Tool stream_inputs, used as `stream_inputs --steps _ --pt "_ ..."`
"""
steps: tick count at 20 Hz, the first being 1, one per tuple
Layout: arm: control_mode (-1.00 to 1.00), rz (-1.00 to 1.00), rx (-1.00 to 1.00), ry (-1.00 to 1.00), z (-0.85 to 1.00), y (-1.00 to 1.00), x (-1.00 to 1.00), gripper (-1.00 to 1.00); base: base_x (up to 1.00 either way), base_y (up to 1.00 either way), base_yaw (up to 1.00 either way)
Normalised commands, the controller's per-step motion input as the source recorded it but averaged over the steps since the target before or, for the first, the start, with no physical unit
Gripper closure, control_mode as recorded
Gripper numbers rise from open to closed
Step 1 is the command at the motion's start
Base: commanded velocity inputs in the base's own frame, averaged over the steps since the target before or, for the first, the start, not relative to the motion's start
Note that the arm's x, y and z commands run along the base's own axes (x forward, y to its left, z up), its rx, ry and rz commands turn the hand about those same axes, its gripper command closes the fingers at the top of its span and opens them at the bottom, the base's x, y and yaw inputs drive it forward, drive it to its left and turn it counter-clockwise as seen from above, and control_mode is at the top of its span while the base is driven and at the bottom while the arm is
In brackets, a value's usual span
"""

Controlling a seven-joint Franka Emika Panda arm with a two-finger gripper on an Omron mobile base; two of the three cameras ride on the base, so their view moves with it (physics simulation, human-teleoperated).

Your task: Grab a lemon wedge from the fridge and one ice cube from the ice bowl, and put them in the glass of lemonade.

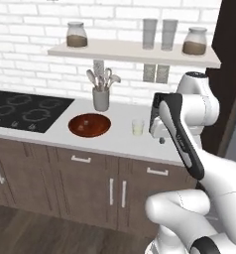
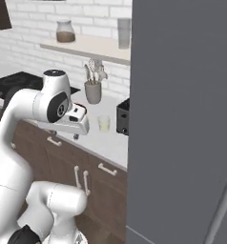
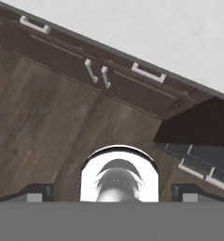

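Observation:
The glass of lemonade [image 1: 138, 127] [image 2: 104, 123] stands on the white counter [image 1: 121, 140], to the right of the round wooden ice bowl [image 1: 89, 124]. I can make out small ice cubes in the bowl. The grey fridge [image 2: 182, 119] rises at the right with its door shut, so the lemon wedge is hidden. My gripper [image 1: 162, 141] [image 2: 76, 137] [image 3: 113, 194] hangs over the floor in front of the counter, pointing down. It is open with nothing between its fingers [image 3: 36, 193].
A black toaster [image 2: 123, 116] sits by the fridge. A grey utensil cup [image 1: 100, 99] stands behind the bowl, and a black cooktop [image 1: 26, 110] lies to the left. The shelf [image 1: 130, 51] carries jars and two tall glasses. Brown cabinets [image 3: 132, 87] and wooden floor lie below.

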Motion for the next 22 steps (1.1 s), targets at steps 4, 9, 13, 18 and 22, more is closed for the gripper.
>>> stream_inputs --steps 4,9,13,18,22 --pt "1.00 0.00 0.00 0.00 0.00 0.00 0.00 -1.00 0.39 0.38 0.01" --pt "1.00 0.00 0.00 0.00 0.00 0.00 0.00 -1.00 0.34 0.29 -0.21" --pt "1.00 0.00 0.00 0.00 0.00 0.00 0.00 -1.00 0.45 0.51 -0.21" --pt "1.00 0.00 0.00 0.00 0.00 0.00 0.00 -1.00 0.61 0.62 -0.15" --pt "1.00 0.00 0.00 0.00 0.00 0.00 0.00 -1.00 0.67 0.13 -0.16"
